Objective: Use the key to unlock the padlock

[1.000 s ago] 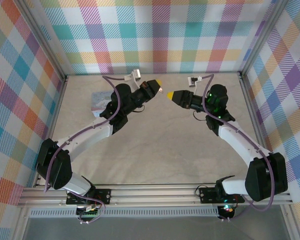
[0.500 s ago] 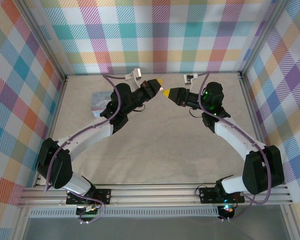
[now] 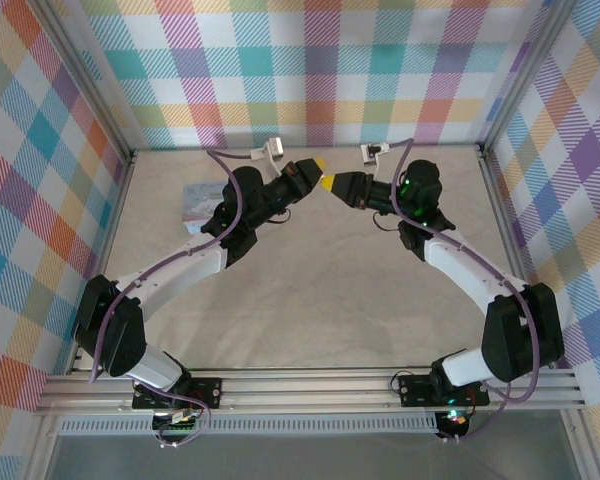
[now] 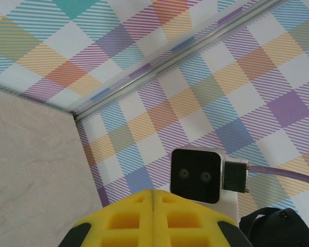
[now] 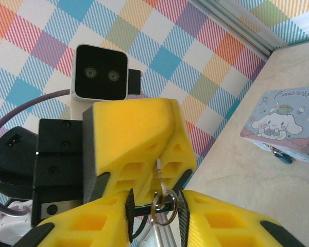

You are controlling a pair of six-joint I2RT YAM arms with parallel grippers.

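Handover in mid-air, at the upper centre of the top view. The left end effector (image 3: 317, 167) is pressed together on the key (image 5: 158, 175), pinching the thin wire link above its ring (image 5: 166, 194). The right end effector (image 5: 155, 206) has its jaws apart on either side of that ring; I cannot tell that they touch it.

To do this well, the right jaws should close squarely on something stiff, not the loose ring. The left should let go only once that grip is firm.

The key hangs with its long axis running top to bottom in the right wrist view. Its lower end runs off the bottom edge, so the tip's direction is unclear.

The padlock (image 3: 196, 200) hangs from the latch of the tin box on the bench (image 3: 310, 300) at upper left, well apart. The box's face is up and its long side runs across the frame.
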